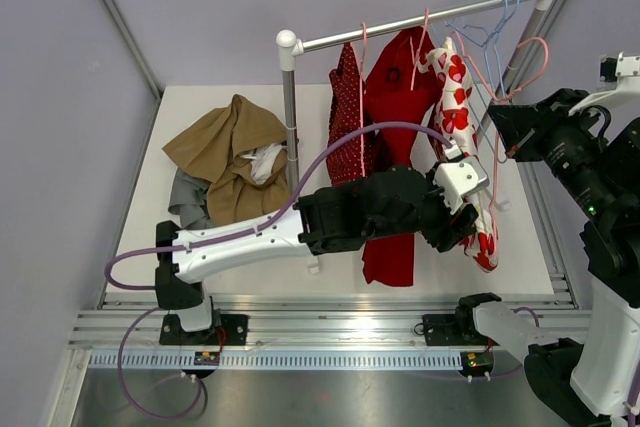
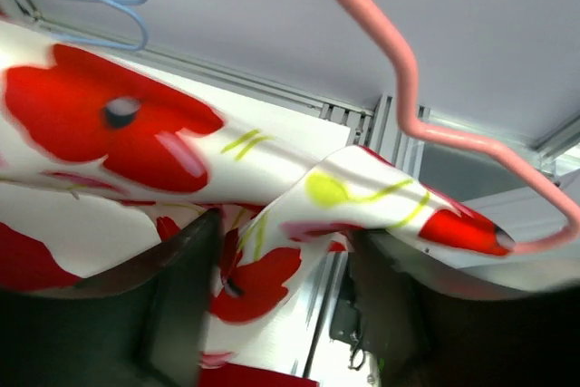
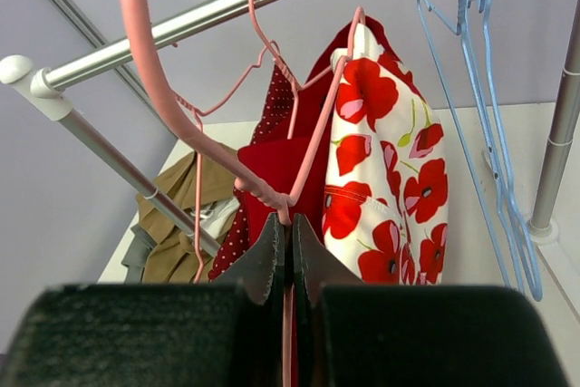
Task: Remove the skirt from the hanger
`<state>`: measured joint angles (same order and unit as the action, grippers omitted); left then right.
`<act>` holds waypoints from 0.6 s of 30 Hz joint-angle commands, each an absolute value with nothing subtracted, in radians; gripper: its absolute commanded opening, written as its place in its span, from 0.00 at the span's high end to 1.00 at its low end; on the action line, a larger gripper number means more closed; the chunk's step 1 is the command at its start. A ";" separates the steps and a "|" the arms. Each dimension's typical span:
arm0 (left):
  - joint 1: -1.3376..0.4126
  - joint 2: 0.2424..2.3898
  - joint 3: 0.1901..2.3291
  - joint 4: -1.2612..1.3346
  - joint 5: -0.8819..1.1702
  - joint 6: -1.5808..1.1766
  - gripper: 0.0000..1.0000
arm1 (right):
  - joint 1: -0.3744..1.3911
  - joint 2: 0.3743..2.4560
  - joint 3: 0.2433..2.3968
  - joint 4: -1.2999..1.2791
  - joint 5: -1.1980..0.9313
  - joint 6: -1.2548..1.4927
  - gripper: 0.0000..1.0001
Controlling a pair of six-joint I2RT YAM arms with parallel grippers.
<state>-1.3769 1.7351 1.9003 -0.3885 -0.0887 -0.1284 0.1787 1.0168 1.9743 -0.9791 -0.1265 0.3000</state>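
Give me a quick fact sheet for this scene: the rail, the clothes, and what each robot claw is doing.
Rail: metal rail carrying two hung garments
Skirt: white poppy-print skirt, still on its hanger, off the rail
Left gripper: open, with a fold of the skirt between its fingers
Right gripper: shut on a pink hanger
Table: heap of tan clothes left of the rail

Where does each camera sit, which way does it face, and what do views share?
Top external: above and behind the bases, looking down on the table and clothes rail; left arm and right arm show.
Left wrist: on the left arm, facing the poppy-print skirt close up; left claw open around it.
Right wrist: on the right arm, facing the rail; right claw shut on a pink hanger.
Shared: the poppy-print skirt appears in all three.
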 commanded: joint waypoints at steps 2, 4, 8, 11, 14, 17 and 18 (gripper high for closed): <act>-1.382 1.750 1.945 -0.307 -0.066 -0.100 0.75 | 0.183 1.003 2.029 -0.917 -0.173 0.341 1.00; -1.382 1.756 1.976 -0.321 -0.083 -0.112 0.98 | 0.184 1.000 2.028 -0.922 -0.169 0.337 1.00; -1.394 1.726 1.983 -0.386 -0.147 -0.129 1.00 | 0.183 0.996 2.008 -0.920 -0.158 0.330 1.00; -1.457 1.624 1.901 -0.423 -0.271 -0.126 1.00 | 0.184 0.997 1.997 -0.920 -0.134 0.318 1.00; -1.575 1.470 1.682 -0.403 -0.403 -0.136 1.00 | 0.184 1.009 2.005 -0.925 -0.107 0.299 1.00; -1.705 1.396 1.516 -0.445 -0.515 -0.244 1.00 | 0.186 1.028 2.028 -0.931 -0.083 0.282 1.00; -1.771 1.366 1.484 -0.455 -0.540 -0.285 1.00 | 0.186 1.040 2.042 -0.931 -0.074 0.279 1.00</act>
